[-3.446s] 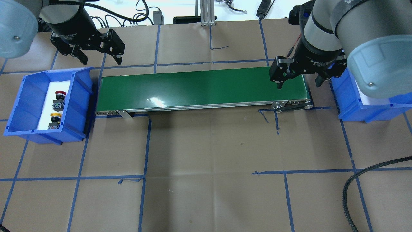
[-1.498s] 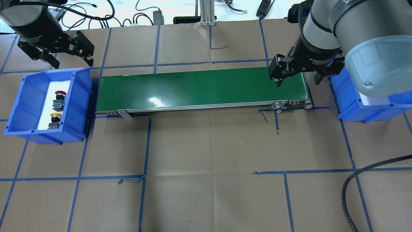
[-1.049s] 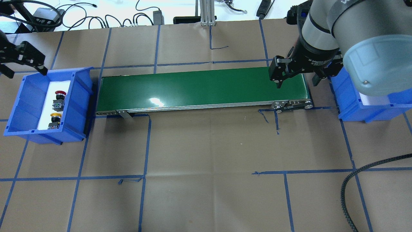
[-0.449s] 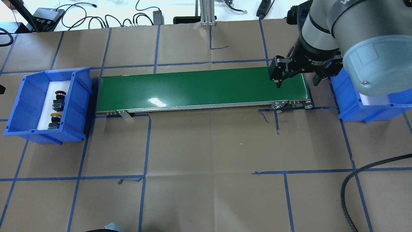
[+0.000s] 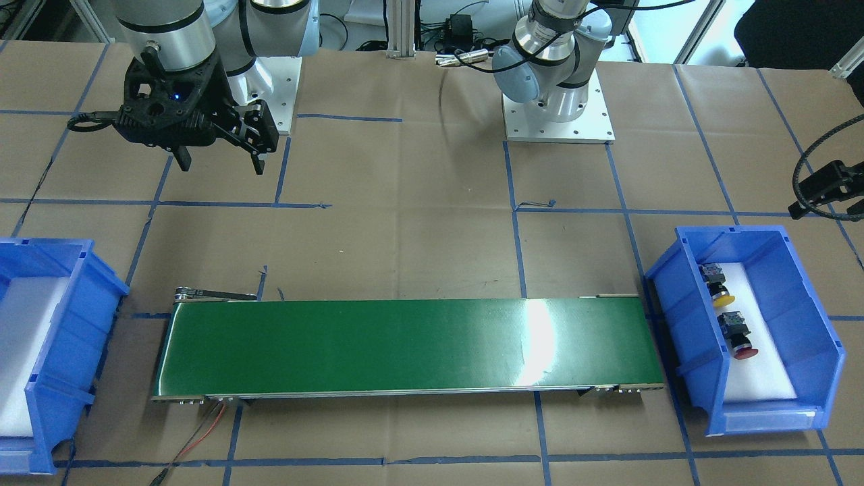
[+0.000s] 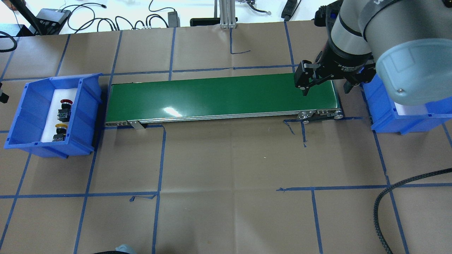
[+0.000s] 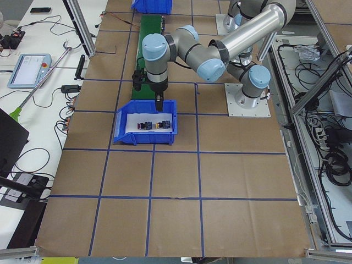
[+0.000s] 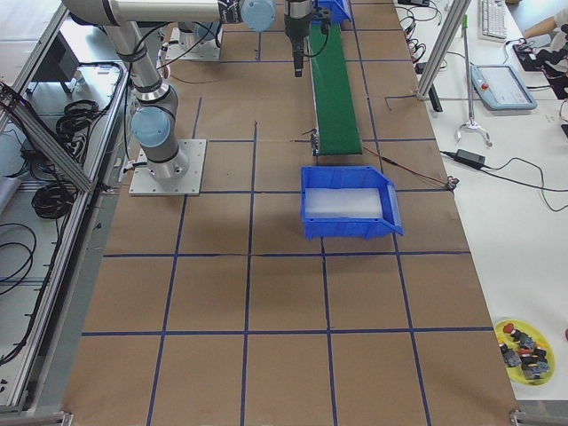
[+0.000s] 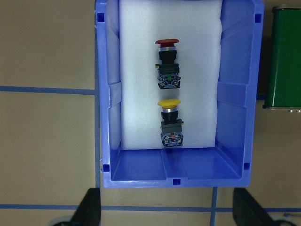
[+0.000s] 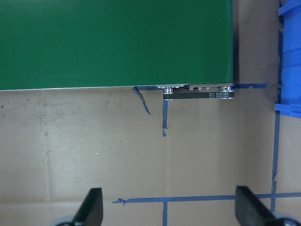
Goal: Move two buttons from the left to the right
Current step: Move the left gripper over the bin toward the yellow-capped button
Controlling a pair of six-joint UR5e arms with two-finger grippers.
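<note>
Left hand (image 9: 167, 197) has swung leftward above the blue bin (image 9: 231, 94).

Creased matt brown paper (image 6: 229, 158) with blue tape (image 6: 161, 158) lines. Near the right pincer (image 6: 326, 89), glossy green belt (image 6: 219, 95), metal side rail (image 6: 226, 117). Ahead of the left pincer (image 9: 169, 209), smooth blue plastic bin (image 9: 235, 108), matt white foam lining (image 9: 136, 70), shiny caps on red button (image 9: 168, 63) and yellow button (image 9: 170, 122).
</note>
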